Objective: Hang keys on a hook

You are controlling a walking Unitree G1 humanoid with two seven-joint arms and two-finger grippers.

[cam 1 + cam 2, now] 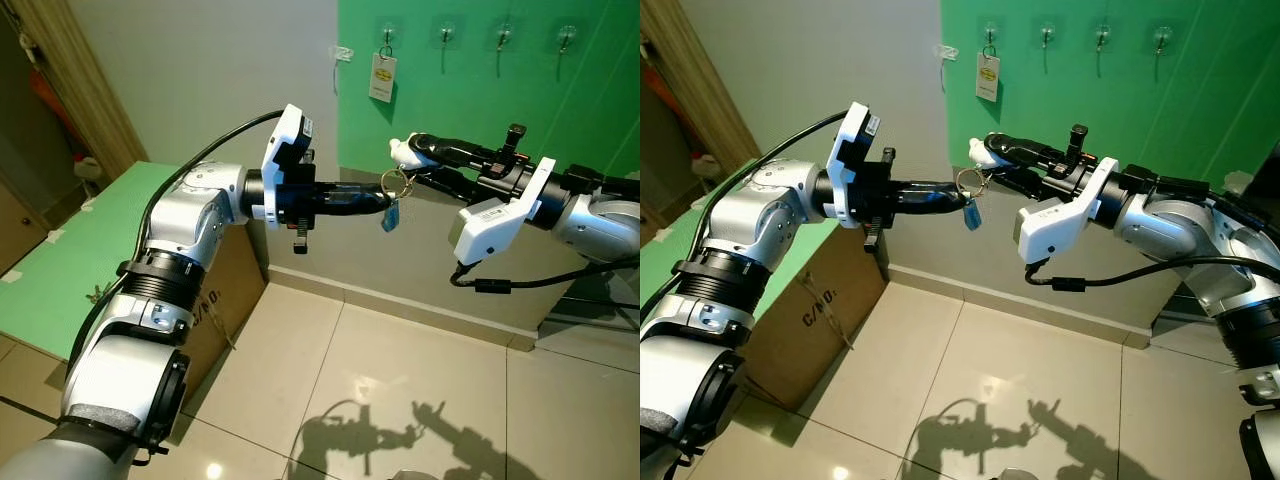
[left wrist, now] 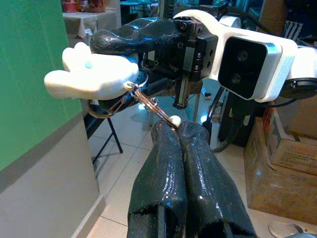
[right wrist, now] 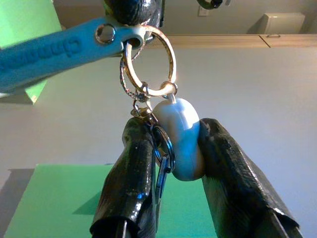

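Closest to my head camera is the left arm, reaching out with the left gripper (image 1: 385, 200) pinched tight on the keys (image 1: 396, 186). They're held mid-air between both arms, well below the row of hooks (image 1: 446, 34) on the green wall (image 1: 480, 100). The bunch is a gold ring (image 3: 148, 64) with a blue strap tag (image 3: 44, 52), a white blobby charm (image 2: 89, 77) and a little clasp. My right gripper (image 1: 405, 158) is clamped on that white charm, fingers (image 3: 126, 173) squeezing it from both sides. A paper tag (image 1: 382, 77) hangs on the leftmost hook.
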